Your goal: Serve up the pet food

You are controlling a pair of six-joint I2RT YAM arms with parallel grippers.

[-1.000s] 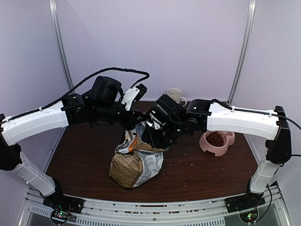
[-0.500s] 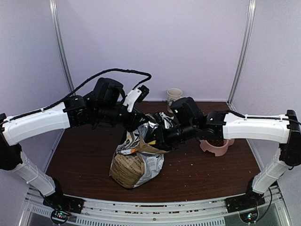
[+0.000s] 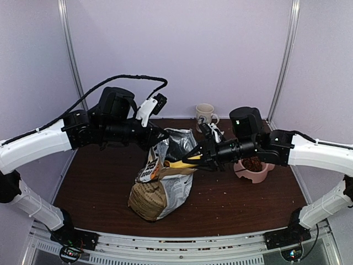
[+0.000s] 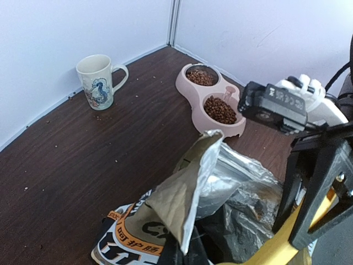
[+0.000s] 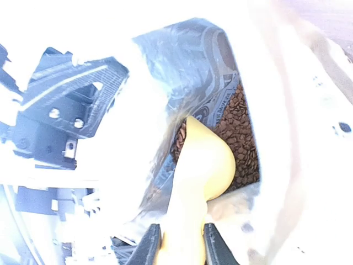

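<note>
The kraft-brown bag (image 3: 157, 193) stands mid-table with its foil mouth open; it also shows in the left wrist view (image 4: 165, 204). My left gripper (image 3: 157, 138) is shut on the bag's top flap and holds it up, its fingers (image 4: 185, 251) pinching the flap's edge. My right gripper (image 3: 205, 156) is shut on the handle of the yellow scoop (image 3: 182, 163). In the right wrist view the gripper (image 5: 181, 243) holds the scoop (image 5: 207, 163) with its bowl inside the bag, on the pet food (image 5: 240, 130). More pet food (image 3: 252, 163) fills the pink double bowl (image 3: 242, 171).
A cream mug (image 3: 205, 113) with a blue drawing stands at the back wall; it also shows in the left wrist view (image 4: 96, 83). The pink bowl (image 4: 187, 94) sits right of the bag, both cups holding kibble. Stray pellets lie scattered on the dark table (image 3: 99, 182).
My right arm has swung out to the right and risen, so the scoop now points leftward into the bag's mouth. My left arm shifted slightly left, still holding the flap.
</note>
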